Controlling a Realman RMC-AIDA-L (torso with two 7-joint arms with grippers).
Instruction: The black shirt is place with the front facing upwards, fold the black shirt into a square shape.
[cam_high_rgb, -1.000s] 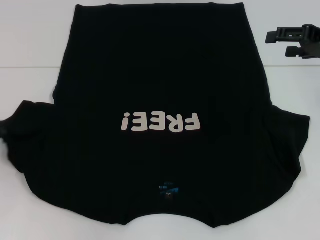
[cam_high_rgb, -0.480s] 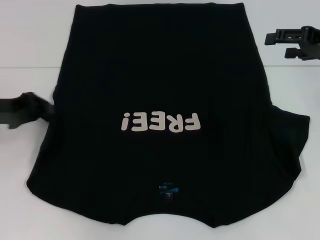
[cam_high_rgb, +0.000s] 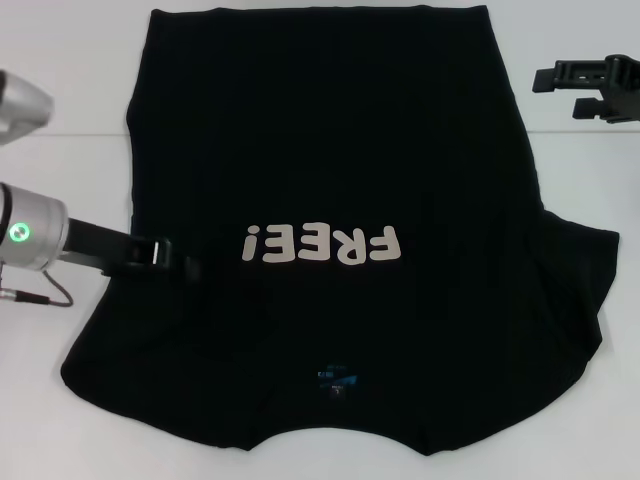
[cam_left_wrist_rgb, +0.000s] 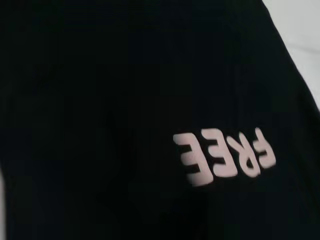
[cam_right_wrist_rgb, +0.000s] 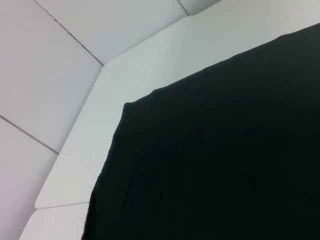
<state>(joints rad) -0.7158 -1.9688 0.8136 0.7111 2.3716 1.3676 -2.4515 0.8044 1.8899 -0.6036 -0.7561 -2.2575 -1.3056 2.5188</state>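
The black shirt (cam_high_rgb: 330, 180) covers most of the white bench (cam_high_rgb: 60, 70), front up, its "FREE!" print (cam_high_rgb: 320, 243) at frame centre and the small blue neck label (cam_high_rgb: 336, 378) near the bottom edge. The left sleeve appears already folded onto the body; the right sleeve (cam_high_rgb: 585, 290) lies spread at right. To do this fold well, I'd lay the sleeve flat with a straight side edge.

The left tool (cam_high_rgb: 185, 268) reaches in from the left edge over the fabric; it is nearly shut, and I cannot tell its hold. The right tool (cam_high_rgb: 560, 88) hovers at upper right, apparently spread, holding nothing.
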